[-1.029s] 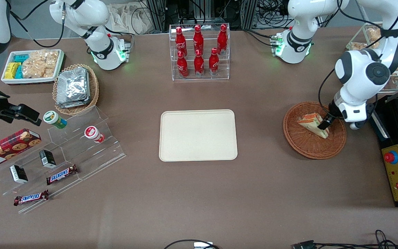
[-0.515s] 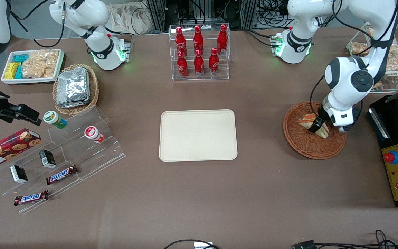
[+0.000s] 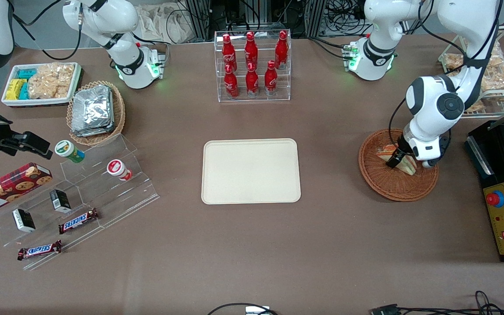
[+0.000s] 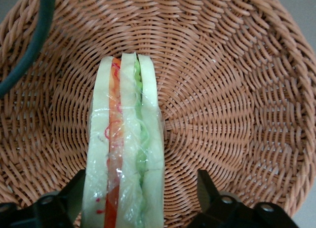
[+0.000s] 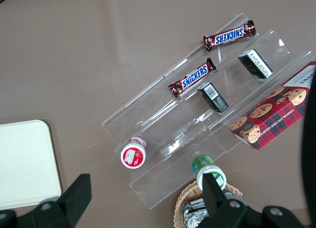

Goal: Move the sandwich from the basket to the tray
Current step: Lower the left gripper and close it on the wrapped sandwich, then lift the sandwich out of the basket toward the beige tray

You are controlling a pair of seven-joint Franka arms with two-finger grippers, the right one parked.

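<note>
Your jaws stood open, one finger on each side of the sandwich [image 4: 124,149]: one finger was close against the white bread face, the other apart from the opposite face with bare wicker showing in the gap. The gripper [image 4: 140,196] was low inside the basket [image 4: 237,90], and the sandwich stood on edge on the weave, its orange and green filling facing the wrist camera. From the front, the gripper [image 3: 397,161] hung over the middle of the basket [image 3: 379,183] with the sandwich [image 3: 405,164] partly hidden under it.

You were, as I judged it, at the grasp step: straddling the wedge, nothing pinched yet. The next move called for you to close evenly on the two bread faces, gently enough not to crush them, then lift straight up until the wedge cleared the rim, carry it toward the parked arm's end of the table and set it down on the tray [image 3: 251,171], which lay bare and well apart from the basket.

By count: one sandwich, one reddish basket, one cream tray. Elsewhere you had six red bottles [image 3: 250,65] in their clear rack, two Snickers bars [image 3: 78,221] and one lighter basket of foil packets [image 3: 94,110].
</note>
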